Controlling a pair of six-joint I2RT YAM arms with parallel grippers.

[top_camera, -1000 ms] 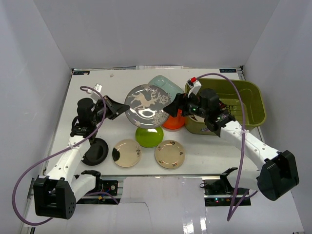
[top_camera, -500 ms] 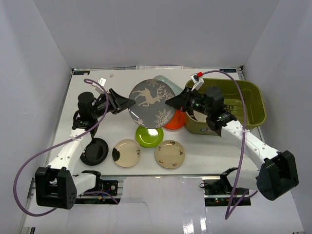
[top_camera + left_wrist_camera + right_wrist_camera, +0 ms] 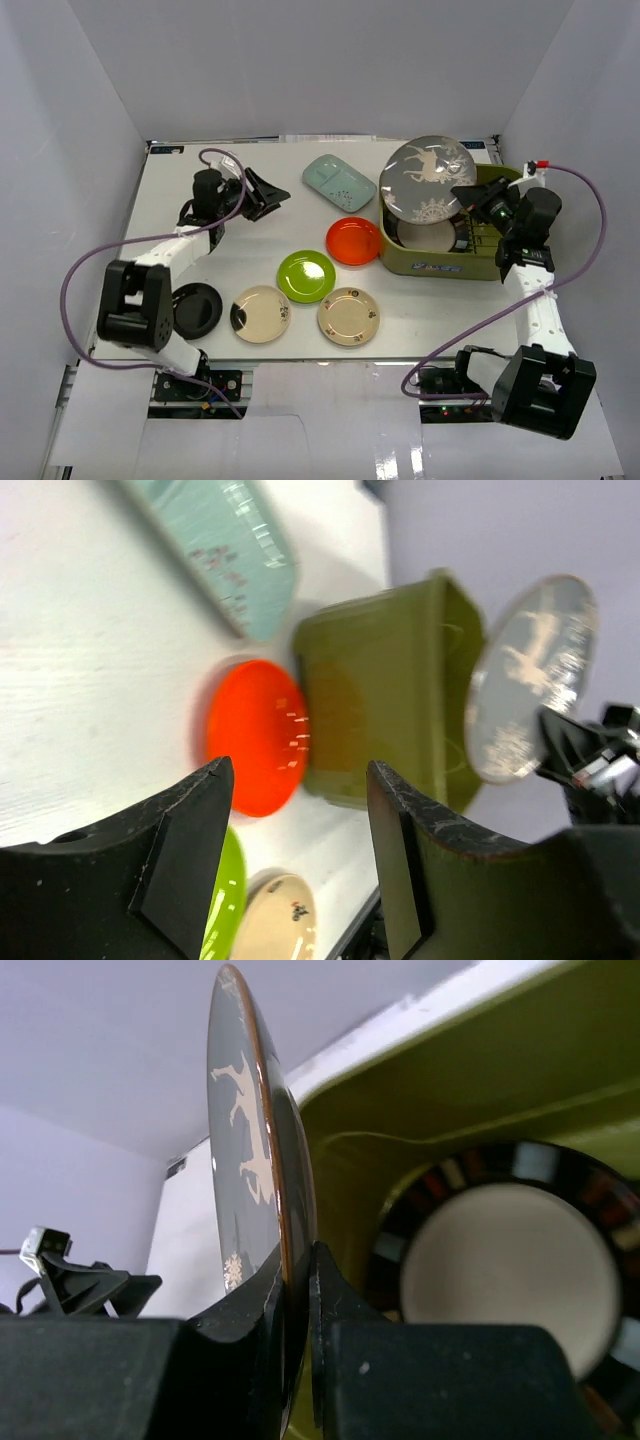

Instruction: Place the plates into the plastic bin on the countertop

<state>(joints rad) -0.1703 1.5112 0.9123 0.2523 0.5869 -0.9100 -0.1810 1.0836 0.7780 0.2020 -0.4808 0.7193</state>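
Countertop: six plates; bin: one; right fingers pinch deer plate; left fingers spread.

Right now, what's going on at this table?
The right hand is shut on the rim of the grey deer plate, holding it nearly flat over the green bin, which already holds one dark-rimmed plate. The left hand is open and empty, above the table. On the table lie the teal dish, the orange plate, the green plate, two cream plates and the black plate.
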